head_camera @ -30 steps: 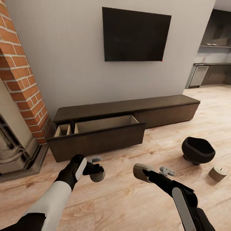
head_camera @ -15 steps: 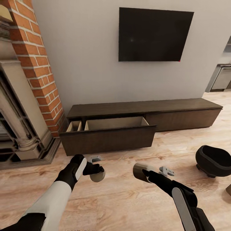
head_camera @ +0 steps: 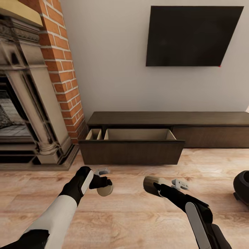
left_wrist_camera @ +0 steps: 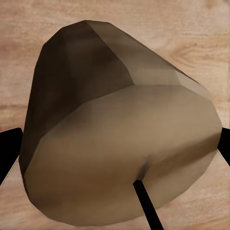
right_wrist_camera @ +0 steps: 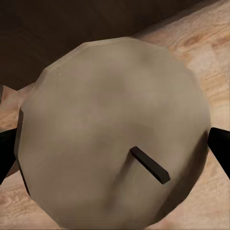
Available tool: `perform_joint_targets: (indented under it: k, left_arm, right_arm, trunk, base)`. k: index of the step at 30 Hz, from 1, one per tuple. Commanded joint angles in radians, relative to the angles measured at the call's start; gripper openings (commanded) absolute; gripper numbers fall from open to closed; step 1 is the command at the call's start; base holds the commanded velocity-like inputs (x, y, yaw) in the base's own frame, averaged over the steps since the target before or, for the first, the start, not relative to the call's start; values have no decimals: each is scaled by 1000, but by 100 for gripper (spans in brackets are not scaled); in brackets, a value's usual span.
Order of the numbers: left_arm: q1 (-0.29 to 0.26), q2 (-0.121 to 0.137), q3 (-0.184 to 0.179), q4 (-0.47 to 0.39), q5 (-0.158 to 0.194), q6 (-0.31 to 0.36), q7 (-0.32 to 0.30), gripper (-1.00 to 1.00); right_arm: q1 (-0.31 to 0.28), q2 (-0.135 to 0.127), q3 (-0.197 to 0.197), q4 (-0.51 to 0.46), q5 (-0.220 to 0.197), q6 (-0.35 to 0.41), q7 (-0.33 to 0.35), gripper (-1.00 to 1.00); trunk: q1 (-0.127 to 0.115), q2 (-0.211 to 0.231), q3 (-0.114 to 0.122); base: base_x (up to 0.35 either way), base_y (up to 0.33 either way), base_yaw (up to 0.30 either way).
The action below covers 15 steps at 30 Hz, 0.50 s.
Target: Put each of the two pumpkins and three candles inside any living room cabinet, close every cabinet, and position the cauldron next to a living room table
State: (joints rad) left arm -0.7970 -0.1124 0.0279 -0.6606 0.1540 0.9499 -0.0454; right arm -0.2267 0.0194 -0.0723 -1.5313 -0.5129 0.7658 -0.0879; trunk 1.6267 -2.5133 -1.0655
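**Op:** Nearest the camera, what is each arm carrying?

**Obs:** Both are loaded. The left gripper [head_camera: 103, 181] is clamped on a stubby beige candle [head_camera: 104, 190], and its wrist view shows that candle [left_wrist_camera: 120, 139] lying between the dark fingertips [left_wrist_camera: 9, 148] with the wick end facing the lens. The right gripper [head_camera: 165, 184] grasps a second candle [head_camera: 150, 184] the same way; in the right wrist view its round wick face [right_wrist_camera: 115, 134] sits squarely between the jaws.

**Op:** And the drop point?

**Obs:** Straight ahead across bare wood floor [head_camera: 131, 214]. The cabinet [head_camera: 173, 119] runs along the wall, and its big drawer [head_camera: 133, 147] stands pulled out, the pale interior open from above. Its long axis lies crosswise to both arms.

**Op:** Which arm is nearer?

**Obs:** Roughly equal, I'd judge: the drawer front spans both grippers, so either candle could go forward and over the front panel.

**Op:** Anything else?

**Obs:** The cauldron [head_camera: 242, 186] sits on the floor at the far right edge, well apart from both grippers. Farther back, a fireplace [head_camera: 27, 103] on the left and a dark screen [head_camera: 192, 34] on the wall.
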Motion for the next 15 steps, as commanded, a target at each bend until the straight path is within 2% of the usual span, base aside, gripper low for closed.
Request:
perform_joint_targets:
  k: [1, 5, 8, 15]
  left_arm:
    - [-1, -1, 3, -1, -1, 4, -3, -100]
    - [-1, -1, 3, -1, 3, 11, -4, -100]
    - [-1, -1, 3, -1, 5, 21, -4, -100]
    - [0, -1, 3, -9, 7, 31, -4, -100]
  right_arm:
    - [0, 1, -1, -2, -13, 4, -8, -100]
    - [0, 0, -1, -2, -13, 4, -8, -100]
    - [0, -1, -2, -2, -14, 4, -7, -100]
    - [0, -2, -3, -1, -14, 4, -8, -100]
  trunk:
    - [0, 0, -1]
    - [0, 0, -1]
    - [-1, 0, 11]
    - [-5, 2, 38]
  base:
    - [50, -2, 290]
    - [23, -1, 290]
    - [8, 0, 250]
    - [2, 0, 65]
